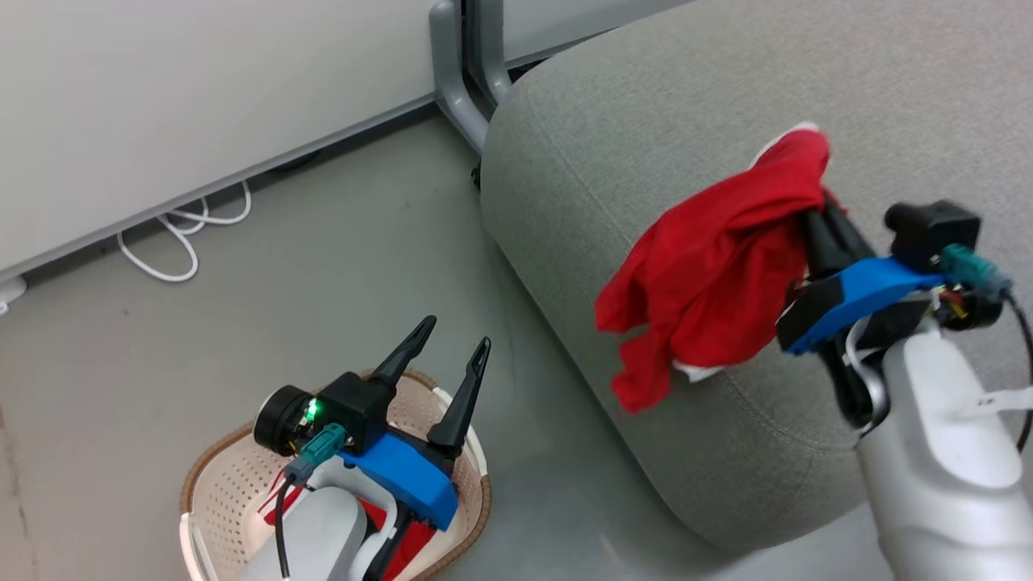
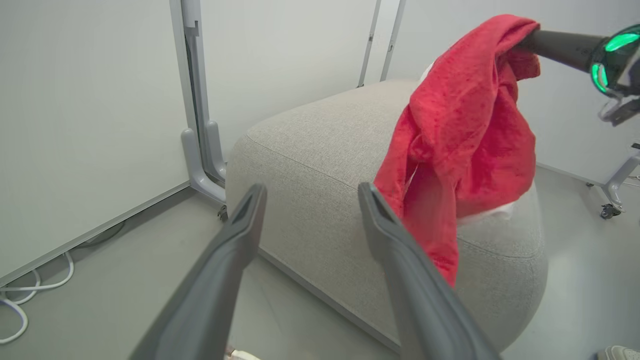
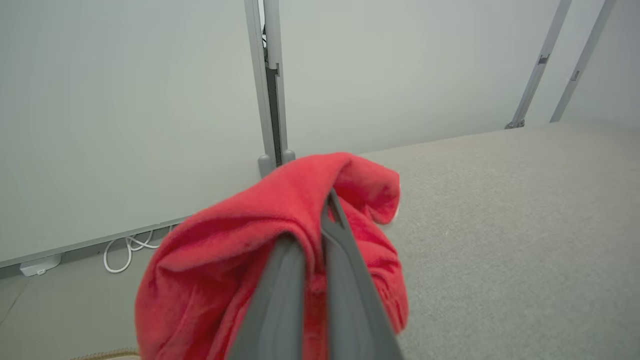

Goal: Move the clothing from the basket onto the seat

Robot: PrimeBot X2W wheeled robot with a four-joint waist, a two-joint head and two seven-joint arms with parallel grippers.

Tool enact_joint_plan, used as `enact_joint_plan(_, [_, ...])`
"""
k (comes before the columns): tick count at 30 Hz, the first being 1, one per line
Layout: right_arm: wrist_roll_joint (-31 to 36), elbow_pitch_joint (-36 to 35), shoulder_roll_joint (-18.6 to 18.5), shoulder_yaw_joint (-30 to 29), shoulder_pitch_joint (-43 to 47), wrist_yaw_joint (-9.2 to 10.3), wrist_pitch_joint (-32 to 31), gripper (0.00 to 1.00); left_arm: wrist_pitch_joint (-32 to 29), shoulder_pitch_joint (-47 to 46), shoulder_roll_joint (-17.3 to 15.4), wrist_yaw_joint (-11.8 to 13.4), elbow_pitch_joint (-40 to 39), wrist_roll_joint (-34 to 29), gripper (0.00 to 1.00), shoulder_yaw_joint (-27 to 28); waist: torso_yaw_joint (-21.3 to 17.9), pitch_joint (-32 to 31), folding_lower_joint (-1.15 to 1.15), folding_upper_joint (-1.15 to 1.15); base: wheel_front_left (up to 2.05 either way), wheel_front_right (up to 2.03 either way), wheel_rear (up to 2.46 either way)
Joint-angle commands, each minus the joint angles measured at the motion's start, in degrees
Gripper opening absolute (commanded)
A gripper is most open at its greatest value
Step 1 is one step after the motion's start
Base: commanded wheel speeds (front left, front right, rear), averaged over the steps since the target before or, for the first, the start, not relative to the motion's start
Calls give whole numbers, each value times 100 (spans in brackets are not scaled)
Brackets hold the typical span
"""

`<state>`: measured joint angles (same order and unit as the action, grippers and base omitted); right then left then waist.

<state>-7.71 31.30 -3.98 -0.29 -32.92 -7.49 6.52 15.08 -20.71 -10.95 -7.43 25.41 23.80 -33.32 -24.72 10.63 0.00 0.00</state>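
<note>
My right gripper (image 1: 815, 206) is shut on a piece of the clothing, a red garment (image 1: 710, 274) with a little white showing. The garment hangs over the near left corner of the grey seat (image 1: 646, 121), its lower folds draping past the edge. The right wrist view shows the closed gripper (image 3: 325, 220) buried in red garment (image 3: 240, 235) above the seat (image 3: 500, 210). My left gripper (image 1: 456, 332) stands open and empty above the basket (image 1: 210, 460). More red clothing (image 1: 407, 541) lies in the basket, mostly hidden by my arm. In the left wrist view the open gripper (image 2: 312, 190) points at the seat (image 2: 310, 150) and the hanging garment (image 2: 465, 135).
Pale grey partition panels (image 1: 202, 81) stand behind, with a grey panel foot (image 1: 460, 89) close to the seat's far corner. A white cable (image 1: 186, 234) loops on the floor by the panel base. Another wheeled panel foot (image 2: 612, 200) stands right of the seat.
</note>
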Motion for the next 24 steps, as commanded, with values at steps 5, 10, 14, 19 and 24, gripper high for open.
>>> enact_joint_plan(5, [85, -8, -447, -655, -902, -2, -54, 0, 14, -390, -137, -6, -122, -97, 100, -73, 459, 712, 0, 0, 0, 0, 0])
enact_joint_plan(10, [148, -90, -922, -1358, -1592, -2, -114, 0, 14, -732, -270, -6, -295, -203, 100, -174, 686, 1312, 0, 0, 0, 0, 0])
enact_joint_plan(14, [219, -191, -1378, -1841, -1936, -1, -171, 0, 14, -1036, -350, -6, -405, -279, 100, -339, 938, 1752, 0, 0, 0, 0, 0])
enact_joint_plan(19, [323, -334, -1800, -2435, -2097, -1, -211, 0, 14, -1371, -482, -6, -566, -350, 100, -409, 1163, 2229, 0, 0, 0, 0, 0])
enact_joint_plan(24, [394, -183, -2031, -3096, -1998, -1, -73, 0, 14, -1591, -521, 23, -714, -461, 100, -357, 1347, 2600, 0, 0, 0, 0, 0])
